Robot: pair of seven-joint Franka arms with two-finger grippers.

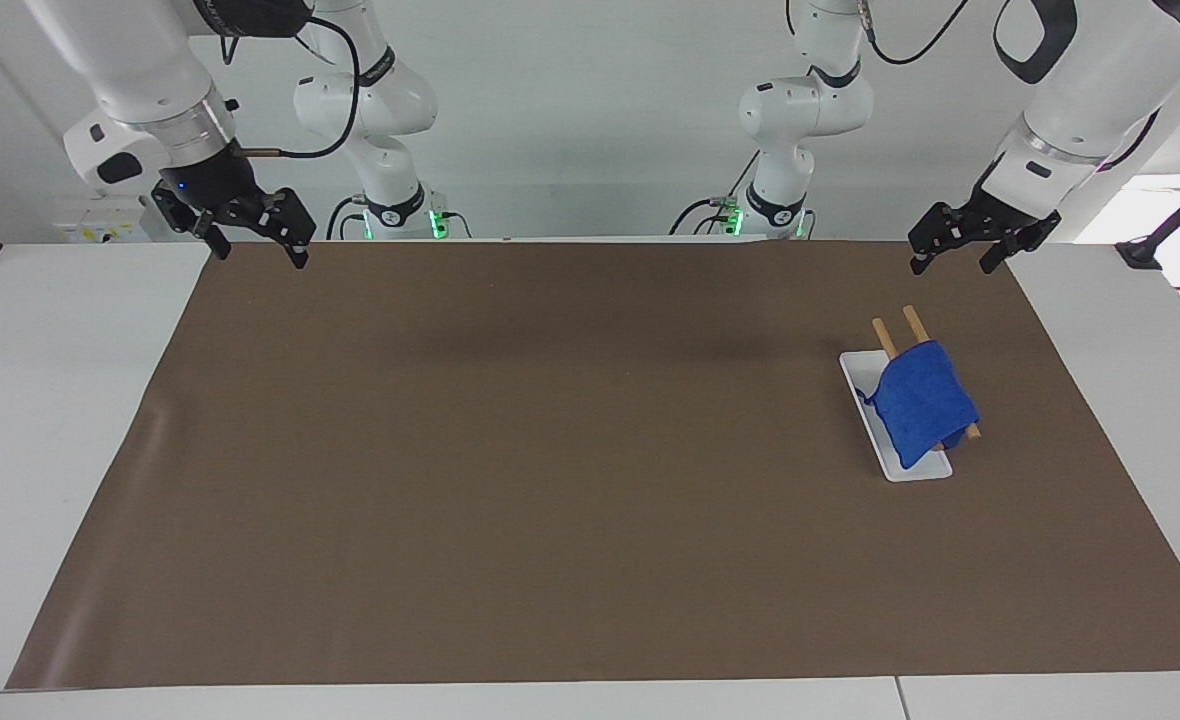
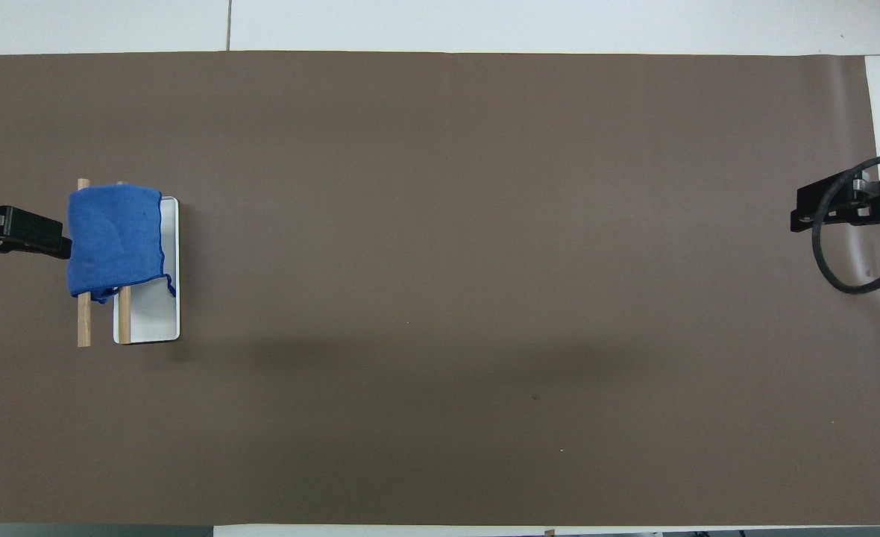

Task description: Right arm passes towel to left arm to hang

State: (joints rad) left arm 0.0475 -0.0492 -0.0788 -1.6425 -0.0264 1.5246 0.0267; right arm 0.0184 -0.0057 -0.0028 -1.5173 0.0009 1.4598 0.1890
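Facing view: fuzzy bright-blue microfibre towel [image 1: 922,402] already draped over wooden-dowel rack [image 1: 891,335] w/ white tray [image 1: 862,385]. Left claw [image 1: 964,243] released, empty, above; right claw [image 1: 250,232] spread, waiting. Hang looks done; next just retreat.

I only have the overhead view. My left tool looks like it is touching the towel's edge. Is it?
Observer: No. In the facing view the left tool hangs in the air, open, well apart from the towel.
Operator: Is the towel hung properly?
Observer: It drapes over both wooden rods, with one side hanging down toward the white tray.
Operator: And the right tool?
Observer: The right tool is raised over a short edge of the brown mat, open and empty.
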